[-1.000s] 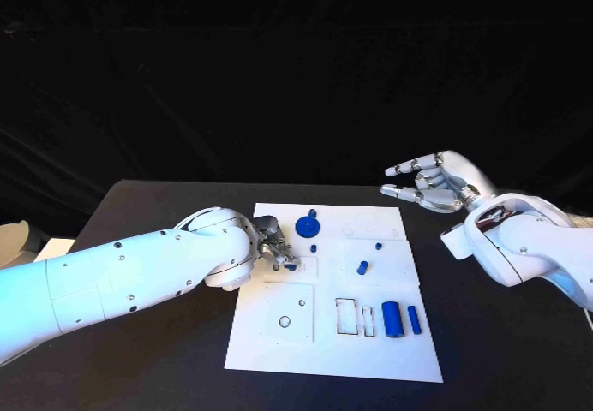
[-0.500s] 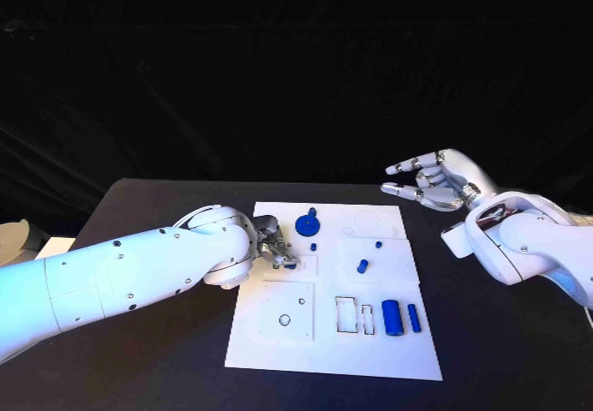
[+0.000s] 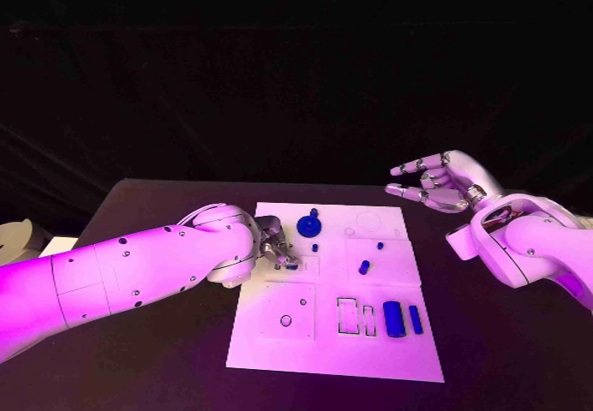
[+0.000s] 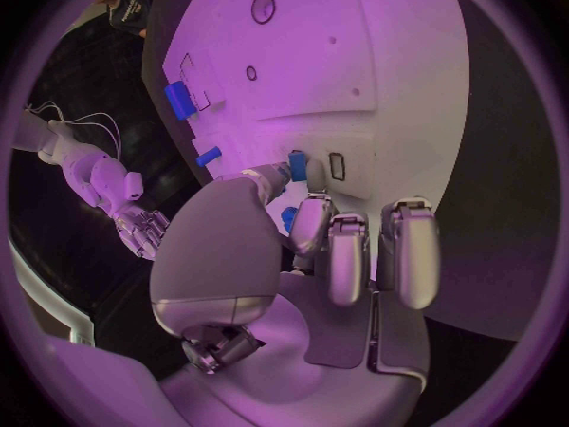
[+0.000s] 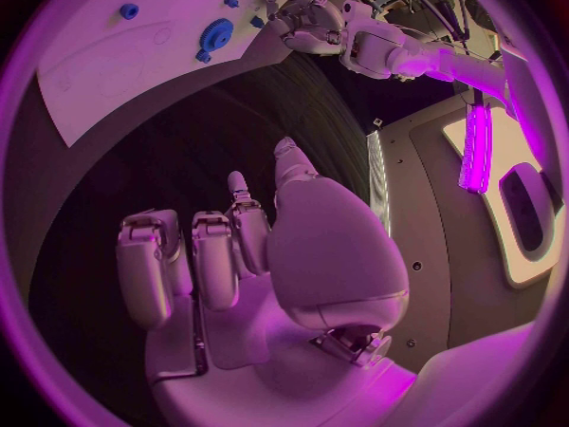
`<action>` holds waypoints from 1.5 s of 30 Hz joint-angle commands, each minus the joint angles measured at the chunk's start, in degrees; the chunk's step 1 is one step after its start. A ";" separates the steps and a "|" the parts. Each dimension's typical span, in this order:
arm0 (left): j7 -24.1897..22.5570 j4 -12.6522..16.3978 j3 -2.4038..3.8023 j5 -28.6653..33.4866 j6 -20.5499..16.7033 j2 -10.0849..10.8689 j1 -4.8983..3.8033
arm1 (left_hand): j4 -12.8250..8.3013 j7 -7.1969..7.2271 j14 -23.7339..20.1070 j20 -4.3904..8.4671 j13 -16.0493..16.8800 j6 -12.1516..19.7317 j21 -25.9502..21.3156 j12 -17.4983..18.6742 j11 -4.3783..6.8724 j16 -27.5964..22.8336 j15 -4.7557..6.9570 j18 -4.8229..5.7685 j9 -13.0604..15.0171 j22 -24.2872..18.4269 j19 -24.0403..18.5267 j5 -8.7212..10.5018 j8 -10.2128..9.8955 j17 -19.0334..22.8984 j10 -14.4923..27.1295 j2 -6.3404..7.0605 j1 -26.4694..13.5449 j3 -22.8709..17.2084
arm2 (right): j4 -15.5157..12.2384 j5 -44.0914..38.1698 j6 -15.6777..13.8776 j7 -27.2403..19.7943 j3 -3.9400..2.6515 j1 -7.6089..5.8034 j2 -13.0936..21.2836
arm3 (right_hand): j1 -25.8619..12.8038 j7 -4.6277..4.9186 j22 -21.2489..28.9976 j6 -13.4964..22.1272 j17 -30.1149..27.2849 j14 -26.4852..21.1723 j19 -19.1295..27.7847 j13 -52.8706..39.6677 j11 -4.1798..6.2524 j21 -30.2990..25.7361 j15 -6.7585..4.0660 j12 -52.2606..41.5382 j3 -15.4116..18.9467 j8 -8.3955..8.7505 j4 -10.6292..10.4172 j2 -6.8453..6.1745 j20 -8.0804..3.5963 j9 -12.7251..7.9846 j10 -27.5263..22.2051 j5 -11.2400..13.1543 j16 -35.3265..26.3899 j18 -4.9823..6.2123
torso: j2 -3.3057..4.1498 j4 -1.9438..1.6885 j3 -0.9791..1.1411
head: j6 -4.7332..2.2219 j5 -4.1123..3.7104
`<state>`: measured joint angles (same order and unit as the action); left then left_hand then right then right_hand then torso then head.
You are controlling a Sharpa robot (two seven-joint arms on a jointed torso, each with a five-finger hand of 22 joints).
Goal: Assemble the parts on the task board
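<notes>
left hand pinching small blue peg, flat white task board

black table — dark matte top, bearing the work | black cloth backdrop — hangs in folds behind the table's far edge | pale rounded object — at the picture's left edge, beside the table, too cut off to name
</notes>
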<state>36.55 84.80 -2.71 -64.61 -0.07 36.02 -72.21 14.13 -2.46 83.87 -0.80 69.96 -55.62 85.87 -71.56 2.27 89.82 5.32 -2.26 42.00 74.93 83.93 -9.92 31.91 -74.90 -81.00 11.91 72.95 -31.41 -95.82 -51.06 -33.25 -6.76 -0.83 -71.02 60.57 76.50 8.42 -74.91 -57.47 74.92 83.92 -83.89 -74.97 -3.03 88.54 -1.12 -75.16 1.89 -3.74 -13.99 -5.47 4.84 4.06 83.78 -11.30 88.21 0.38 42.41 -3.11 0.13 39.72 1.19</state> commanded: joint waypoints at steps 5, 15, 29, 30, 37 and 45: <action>1.08 -1.04 -0.31 1.18 2.66 -0.99 0.25 | -8.34 1.31 6.13 0.01 0.18 -1.54 0.14 -0.26 0.46 0.18 0.27 0.53 0.22 7.82 2.49 -0.03 -0.16 -15.10 -0.56 -0.08 -2.64 -7.53 | -0.31 -0.57 -0.03 0.22 0.00 0.00 0.35 | -0.32 -0.21 -12.20 0.25 11.47 5.23 -4.44 -7.85 -0.25 -0.29 0.22 -0.19 0.21 -0.05 0.00 0.07 0.34 0.06 0.34 -0.35 -0.22 0.36 | -0.01 -0.13 -0.05 | 0.20 0.00; 1.17 -2.72 -0.37 1.34 3.50 -2.37 0.18 | -5.89 1.83 6.13 0.34 0.89 -2.82 0.27 -0.80 0.86 0.18 0.64 0.60 0.23 8.20 2.66 -0.05 -0.76 -15.10 -0.81 -0.72 -7.32 -2.86 | -0.49 -0.58 -0.02 0.30 0.00 -0.03 0.47 | -0.31 -0.23 -12.18 0.19 11.37 5.20 -4.42 -7.77 -0.24 -0.31 0.21 -0.03 0.30 -0.07 0.00 0.09 0.33 0.07 0.28 -0.43 -0.28 0.37 | 0.02 -0.01 -0.03 | 0.30 0.08; 1.13 -4.55 -0.43 1.35 4.49 -3.65 0.18 | -5.02 2.33 6.13 0.62 2.82 -4.37 0.92 -2.55 1.27 0.18 0.94 0.89 0.43 9.44 3.30 -0.13 -0.90 -15.10 -1.90 -1.38 -9.04 0.33 | -0.61 -0.58 0.35 0.20 0.00 -0.04 0.42 | -0.32 -0.24 -12.11 0.15 11.28 5.19 -4.38 -7.70 -0.23 -0.35 0.20 0.11 0.40 -0.09 0.00 0.07 0.33 0.08 0.23 -0.55 -0.33 0.39 | -0.02 -0.05 -0.07 | 0.61 0.07; 1.13 -4.60 -0.43 1.35 4.55 -3.66 0.18 | -4.97 2.37 6.13 0.64 2.98 -4.49 0.98 -2.70 1.31 0.18 0.97 0.91 0.45 9.54 3.35 -0.14 -0.88 -15.10 -1.99 -1.48 -9.12 0.43 | -0.62 -0.57 0.37 0.21 0.00 -0.04 0.42 | -0.33 -0.24 -12.10 0.15 11.29 5.19 -4.38 -7.68 -0.22 -0.36 0.20 0.13 0.43 -0.09 0.00 0.07 0.33 0.08 0.22 -0.58 -0.32 0.39 | -0.02 -0.04 -0.07 | 0.62 0.06; 1.15 -4.84 -0.43 1.35 4.87 -3.78 0.18 | -4.50 2.60 6.13 0.81 3.76 -5.09 1.43 -3.41 1.52 0.18 1.16 1.10 0.63 10.34 3.76 -0.52 -0.76 -15.10 -2.51 -2.14 -9.86 1.01 | -0.67 -0.57 0.52 0.24 0.00 -0.04 0.42 | -0.34 -0.25 -12.14 0.14 11.33 5.20 -4.40 -7.70 -0.22 -0.34 0.19 0.08 0.51 -0.09 0.00 0.07 0.32 0.08 0.25 -0.71 -0.30 0.38 | -0.04 -0.09 -0.07 | 0.66 0.01; 1.11 -5.04 -0.43 1.33 5.20 -3.87 0.18 | -4.05 2.87 6.13 0.99 4.44 -5.66 1.71 -4.03 1.74 0.18 1.34 1.21 1.00 10.83 4.02 -1.14 -0.39 -15.10 -2.96 -2.35 -10.88 1.75 | -0.73 -0.57 0.58 0.22 0.00 -0.05 0.41 | -0.35 -0.26 -12.10 0.12 11.27 5.18 -4.38 -7.69 -0.22 -0.36 0.19 0.10 0.60 -0.09 -0.02 0.09 0.31 0.09 0.24 -0.85 -0.34 0.39 | -0.05 -0.06 -0.05 | 0.70 0.12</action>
<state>37.12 79.84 -2.68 -63.79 2.51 32.37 -72.64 10.05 0.32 84.06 -0.17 74.37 -60.83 87.37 -75.26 3.96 89.82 6.35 -1.61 42.97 74.92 84.13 -10.87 31.27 -74.93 -83.71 9.73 62.29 -29.91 -96.44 -51.09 -33.19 -6.47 -0.83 -71.08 61.01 76.52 8.42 -74.93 -57.47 74.90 83.92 -83.89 -74.97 -3.03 88.54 -1.12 -75.16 2.21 -3.74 -13.99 -5.49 4.84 4.09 83.78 -11.87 88.21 0.38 42.38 -3.19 0.07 40.45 1.27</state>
